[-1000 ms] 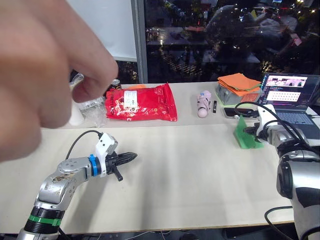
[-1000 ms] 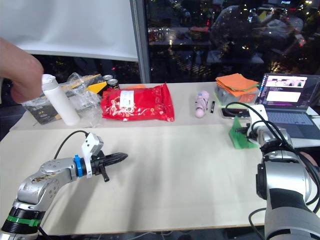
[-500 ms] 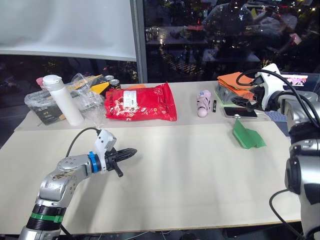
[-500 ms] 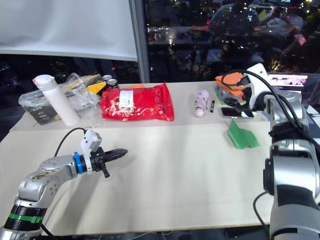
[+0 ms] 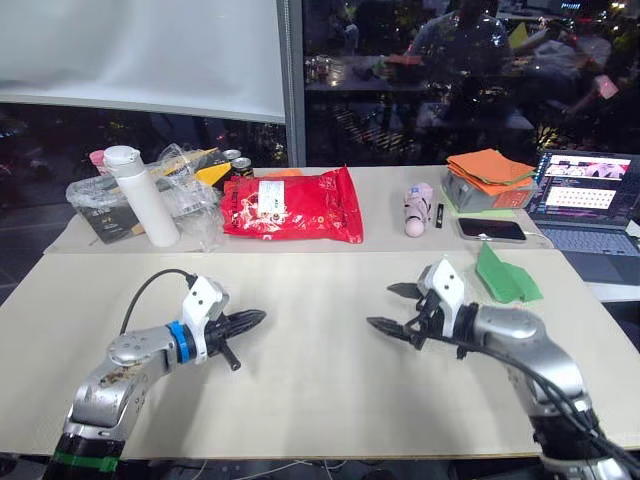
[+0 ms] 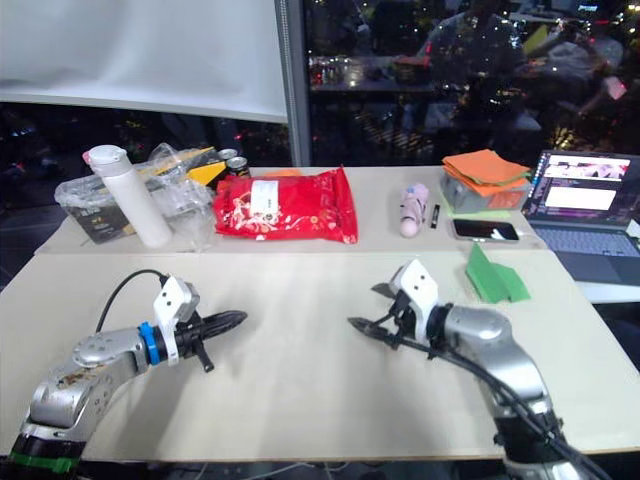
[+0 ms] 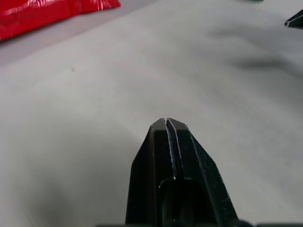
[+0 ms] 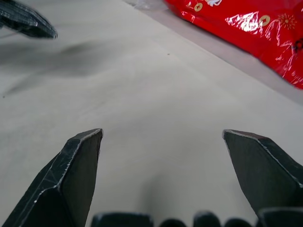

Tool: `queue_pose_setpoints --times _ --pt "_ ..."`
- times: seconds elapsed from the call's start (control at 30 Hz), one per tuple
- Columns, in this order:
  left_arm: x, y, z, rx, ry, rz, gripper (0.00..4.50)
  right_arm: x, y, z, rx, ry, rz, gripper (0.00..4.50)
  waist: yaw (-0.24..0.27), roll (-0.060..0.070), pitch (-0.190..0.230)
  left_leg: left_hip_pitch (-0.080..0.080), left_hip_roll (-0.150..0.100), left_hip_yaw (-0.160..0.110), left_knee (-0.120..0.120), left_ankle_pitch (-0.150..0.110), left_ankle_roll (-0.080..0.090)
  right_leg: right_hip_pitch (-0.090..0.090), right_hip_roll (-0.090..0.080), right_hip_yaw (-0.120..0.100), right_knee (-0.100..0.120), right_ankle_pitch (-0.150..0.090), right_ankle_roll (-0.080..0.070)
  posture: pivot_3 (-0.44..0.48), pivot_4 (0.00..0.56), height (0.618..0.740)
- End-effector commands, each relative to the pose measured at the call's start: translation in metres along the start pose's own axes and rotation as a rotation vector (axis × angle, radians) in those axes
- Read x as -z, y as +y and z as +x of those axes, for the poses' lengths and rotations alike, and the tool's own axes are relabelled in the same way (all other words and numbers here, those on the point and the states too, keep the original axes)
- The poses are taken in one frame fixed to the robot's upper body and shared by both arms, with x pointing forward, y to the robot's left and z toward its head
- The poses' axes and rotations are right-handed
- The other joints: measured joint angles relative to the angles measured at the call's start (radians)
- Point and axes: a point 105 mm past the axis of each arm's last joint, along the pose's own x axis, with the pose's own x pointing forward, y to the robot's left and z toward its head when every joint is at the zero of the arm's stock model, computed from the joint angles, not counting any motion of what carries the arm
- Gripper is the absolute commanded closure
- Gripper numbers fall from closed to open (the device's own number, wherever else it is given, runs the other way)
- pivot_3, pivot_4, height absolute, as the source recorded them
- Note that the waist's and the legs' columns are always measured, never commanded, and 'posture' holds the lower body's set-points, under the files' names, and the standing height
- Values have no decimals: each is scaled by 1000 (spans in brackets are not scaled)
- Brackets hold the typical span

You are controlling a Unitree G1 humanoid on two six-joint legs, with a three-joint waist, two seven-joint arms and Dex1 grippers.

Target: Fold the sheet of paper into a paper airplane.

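The sheet of paper (image 5: 508,275) is bright green and lies folded into a creased wedge, like a paper airplane, on the table at the right, near the laptop. My right gripper (image 5: 383,306) hovers low over the table's middle, to the left of the green paper and apart from it. It is open wide with nothing between its fingers (image 8: 80,161). My left gripper (image 5: 258,315) is shut and empty over the left part of the table, pointing toward the right gripper. Its closed fingertips (image 7: 165,124) meet over bare tabletop.
Along the far edge stand a white bottle (image 5: 143,195), clear plastic bags (image 5: 190,200), cans (image 5: 237,160), a red bag (image 5: 292,205), a pink object (image 5: 413,208), an orange paper stack (image 5: 490,168), a phone (image 5: 490,229) and a laptop (image 5: 590,195). The beige table (image 5: 320,400) has free room in front.
My right gripper let go of the green paper, opened, rose toward the orange stack, then swung to the table's middle. A hand that blocked the view is gone. The camera shifted.
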Motion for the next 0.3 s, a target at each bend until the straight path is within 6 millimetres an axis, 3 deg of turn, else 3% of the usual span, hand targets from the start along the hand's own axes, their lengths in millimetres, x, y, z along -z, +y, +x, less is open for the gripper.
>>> queue_pose_setpoints --times 0.03,0.2,0.3 --pt "-2 -17 3 -24 -34 25 4500 3 8 -2 54 -57 -56 31 2 -1 0 0 0 0 0 0 0 0 0 0 0 0 0 0 150 732" --pt "8 -25 3 -85 -76 -19 4500 18 18 1 68 -54 -48 31 4 -2 -1 0 0 0 1 0 0 0 0 0 1 0 0 0 150 732" --pt "13 -23 5 -124 -94 -49 4500 17 19 3 76 -72 -46 31 3 -2 -2 2 0 0 1 0 0 0 0 0 1 0 -1 0 150 732"
